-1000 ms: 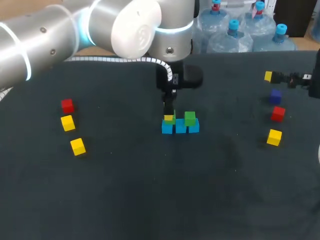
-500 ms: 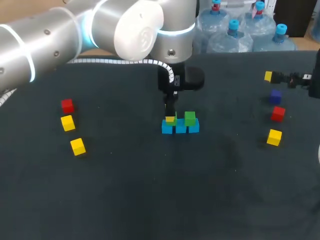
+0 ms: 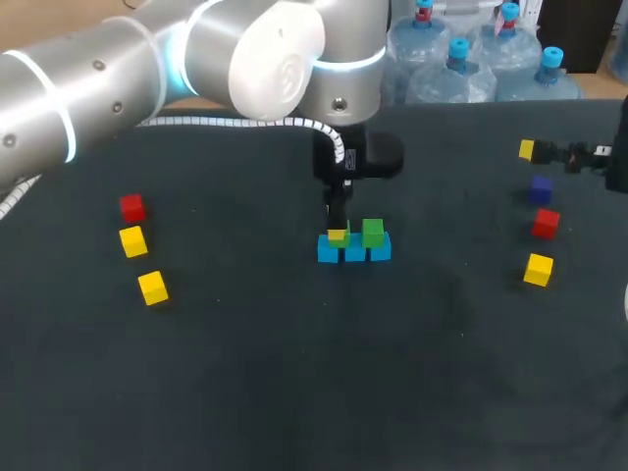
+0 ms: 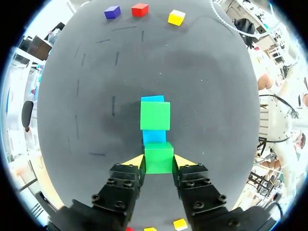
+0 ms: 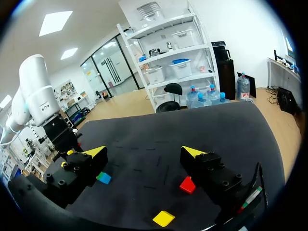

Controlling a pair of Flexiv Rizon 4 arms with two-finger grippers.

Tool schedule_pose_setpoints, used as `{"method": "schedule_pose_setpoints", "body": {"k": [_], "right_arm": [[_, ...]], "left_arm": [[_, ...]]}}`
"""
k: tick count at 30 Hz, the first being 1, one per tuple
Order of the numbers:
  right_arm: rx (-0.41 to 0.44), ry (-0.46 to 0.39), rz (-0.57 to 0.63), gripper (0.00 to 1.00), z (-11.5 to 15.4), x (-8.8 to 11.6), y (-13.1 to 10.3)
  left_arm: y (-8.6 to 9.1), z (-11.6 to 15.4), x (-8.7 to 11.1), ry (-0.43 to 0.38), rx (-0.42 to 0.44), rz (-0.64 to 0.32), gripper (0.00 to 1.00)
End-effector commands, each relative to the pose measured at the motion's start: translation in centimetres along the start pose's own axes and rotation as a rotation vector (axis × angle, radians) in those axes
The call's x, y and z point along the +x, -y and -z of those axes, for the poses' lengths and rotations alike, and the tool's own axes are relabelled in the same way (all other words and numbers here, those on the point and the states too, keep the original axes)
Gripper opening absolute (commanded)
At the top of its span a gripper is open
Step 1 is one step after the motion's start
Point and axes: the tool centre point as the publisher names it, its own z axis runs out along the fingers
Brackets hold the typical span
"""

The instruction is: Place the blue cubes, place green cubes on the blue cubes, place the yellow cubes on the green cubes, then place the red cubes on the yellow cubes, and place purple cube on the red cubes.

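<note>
Your table (image 3: 294,392) wears matt dark cloth; the green cube (image 4: 159,158) in your left gripper (image 4: 159,162) looks like smooth plastic; that gripper's body is matt black; your left arm (image 3: 98,78) shines glossy silver.

Left arm (image 3: 108,74) reaches in over the green cube (image 4: 159,155), wrist pointing straight down. Left gripper (image 4: 159,161) pinches it on both sides. Right gripper (image 5: 144,153) sits well off to that cube's right, fingers spread wide.

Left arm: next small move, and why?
Probably open the left gripper and let go. Its green cube already seems to sit across the gap between the left end blue cube and the middle one, in line with the other green cube, so nothing is left to align.
</note>
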Motion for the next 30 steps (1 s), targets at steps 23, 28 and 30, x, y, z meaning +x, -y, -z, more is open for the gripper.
{"method": "schedule_pose_setpoints", "body": {"k": [23, 28, 30], "right_arm": [[-0.002, -0.001, -0.001, 1.00, 0.09, -0.04, 0.02], [-0.002, -0.001, -0.001, 1.00, 0.09, -0.04, 0.02], [-0.002, -0.001, -0.001, 1.00, 0.09, -0.04, 0.02]], "left_arm": [[-0.46, -0.31, -0.13, -0.009, 0.014, 0.002, 0.00], [-0.49, -0.31, -0.14, -0.009, 0.014, 0.002, 0.00], [-0.49, -0.34, -0.15, -0.009, 0.014, 0.002, 0.00]]}}
